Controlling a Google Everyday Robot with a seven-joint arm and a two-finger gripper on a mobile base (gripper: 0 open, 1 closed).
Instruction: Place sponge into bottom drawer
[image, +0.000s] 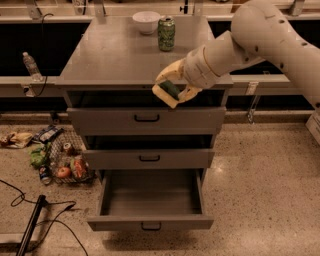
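Observation:
My gripper (171, 90) is shut on the sponge (169, 89), a small block with a dark green layer showing between the pale fingers. It hangs in front of the cabinet's top edge, just above the top drawer's front. The bottom drawer (151, 221) is pulled open below, a deep grey box with a small black handle, its inside bare. The gripper is well above it and slightly right of its middle.
On the cabinet top stand a green soda can (166, 33) and a white bowl (146, 21). Two upper drawers (146, 120) are slightly open. A wire basket of groceries (65, 162) and cables (30, 220) lie on the floor at left. A water bottle (31, 65) stands on the left ledge.

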